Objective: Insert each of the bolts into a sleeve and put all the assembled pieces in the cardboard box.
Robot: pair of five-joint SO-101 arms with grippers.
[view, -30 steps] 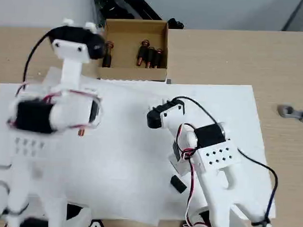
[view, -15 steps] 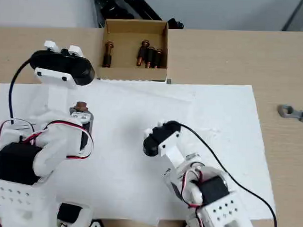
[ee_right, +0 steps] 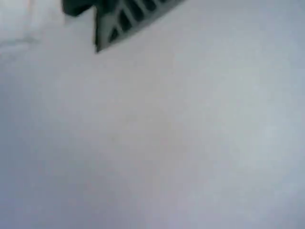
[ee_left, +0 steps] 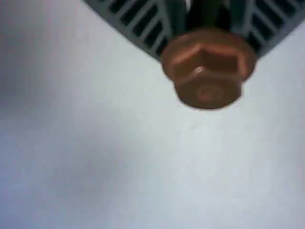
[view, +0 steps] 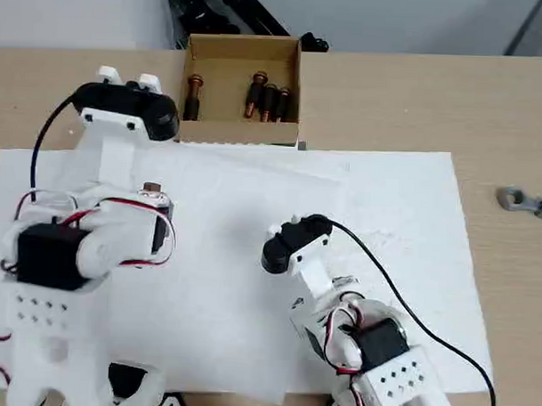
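Observation:
A copper hex-headed bolt (ee_left: 206,71) is clamped between the dark ribbed fingers (ee_left: 138,28) of my left gripper (ee_left: 205,14), head pointing at the white sheet. From above, the bolt (view: 151,189) peeks out under the left arm, over the left part of the sheet, and the left gripper (view: 152,203) is shut on it. Whether a sleeve sits on it is hidden. The cardboard box (view: 241,129) stands at the back and holds several copper pieces (view: 267,98). My right arm (view: 292,242) is folded low over the sheet's middle front; one ribbed finger (ee_right: 125,19) of the right gripper shows above bare sheet.
The white sheet (view: 378,207) covers most of the wooden table. A metal wrench (view: 523,202) lies on the wood at the far right. Dark equipment (view: 215,9) sits behind the box.
The left arm still has the bolt, held over the left of the sheet. The right arm folded back toward the front edge.

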